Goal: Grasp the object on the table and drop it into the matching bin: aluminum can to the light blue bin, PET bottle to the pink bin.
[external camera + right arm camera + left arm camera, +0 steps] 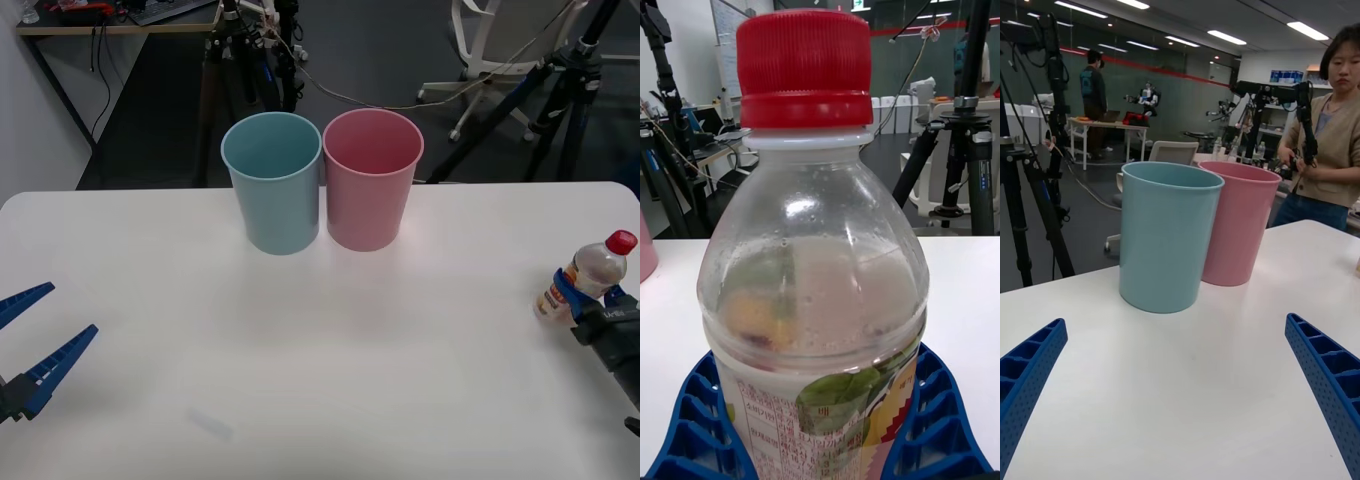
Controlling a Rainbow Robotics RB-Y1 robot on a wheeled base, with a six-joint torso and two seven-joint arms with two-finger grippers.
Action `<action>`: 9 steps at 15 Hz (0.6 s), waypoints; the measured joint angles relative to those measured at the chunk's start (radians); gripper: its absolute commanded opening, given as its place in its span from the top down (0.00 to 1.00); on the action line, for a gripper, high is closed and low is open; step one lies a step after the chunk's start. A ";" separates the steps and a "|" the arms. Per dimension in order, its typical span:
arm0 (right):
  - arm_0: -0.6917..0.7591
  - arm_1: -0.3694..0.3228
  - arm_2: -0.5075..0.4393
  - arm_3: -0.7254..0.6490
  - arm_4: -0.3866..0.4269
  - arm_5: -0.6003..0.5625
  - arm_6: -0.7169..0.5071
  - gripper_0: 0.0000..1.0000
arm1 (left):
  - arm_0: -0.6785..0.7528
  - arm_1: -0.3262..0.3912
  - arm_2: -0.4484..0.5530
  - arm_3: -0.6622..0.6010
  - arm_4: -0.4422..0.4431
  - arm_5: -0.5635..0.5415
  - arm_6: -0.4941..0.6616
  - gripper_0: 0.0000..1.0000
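At the right edge of the front view, the right gripper (578, 300) is clenched on the PET bottle (588, 275). The bottle tilts, with its red cap (621, 241) toward the upper right and its labelled base toward the lower left, low over the table (320, 380); whether the base touches the surface cannot be told. In the right wrist view, the bottle (816, 300) stands between the blue ribbed fingers (692, 427), which press against both sides of its label.

The light blue bin (272, 180) and the pink bin (371, 177) stand upright just beside each other in the upper middle of the frame, well apart from the bottle.

The left gripper (35, 345) sits at the lower left edge, its fingers spread and grasping nothing.
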 measured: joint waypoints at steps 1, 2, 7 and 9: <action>0.004 0.000 -0.003 0.000 0.003 -0.007 0.002 1.00 | 0.000 0.000 0.000 0.000 0.000 0.000 0.000 0.00; 0.011 -0.001 -0.006 0.000 0.008 -0.019 0.003 1.00 | 0.000 0.000 0.000 0.000 0.000 0.000 0.000 0.00; 0.133 -0.033 -0.007 -0.126 0.012 -0.036 -0.005 1.00 | 0.000 0.000 0.000 0.000 0.000 0.000 0.000 0.00; 0.197 -0.047 -0.008 -0.209 0.016 -0.028 -0.011 1.00 | 0.000 0.000 0.000 0.000 0.000 0.000 0.000 0.00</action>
